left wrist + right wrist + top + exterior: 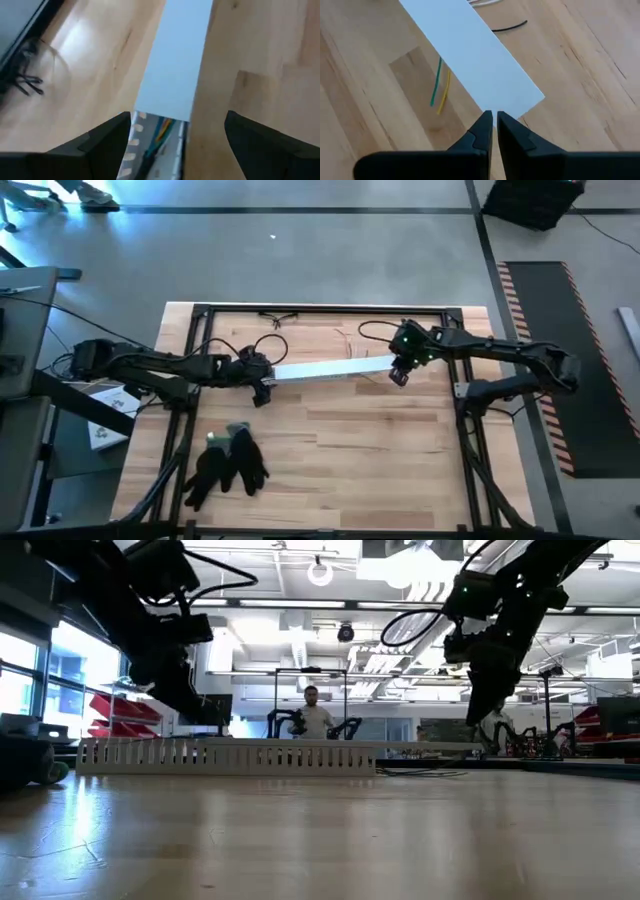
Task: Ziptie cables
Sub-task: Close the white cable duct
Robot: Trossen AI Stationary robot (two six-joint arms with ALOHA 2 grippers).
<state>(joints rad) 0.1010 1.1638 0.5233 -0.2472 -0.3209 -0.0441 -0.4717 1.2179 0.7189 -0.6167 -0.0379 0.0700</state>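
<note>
Your wooden surface (380, 450) fills the middle of the high view, with a pair of black gloves (228, 462) lying at its lower left and a long white slotted channel (330, 368) stretched across its centre; in the low view the room behind is a bright workshop where a person (314, 716) sits well back at another set of arms. Your left gripper (262, 386) sits at the channel's left end, its fingers (102, 145) spread wide to either side of the channel without touching it. Your right gripper (494, 131) hangs over the channel's right end, its fingers pressed almost together with only a sliver between them, their tips at the edge of the channel's flat white cover (470, 55); you cannot tell whether they nip it. The cables (159, 136) lie inside the channel, showing where the cover stops at the left end, and green and yellow ends poke out from under the cover at the right end onto the wood.
</note>
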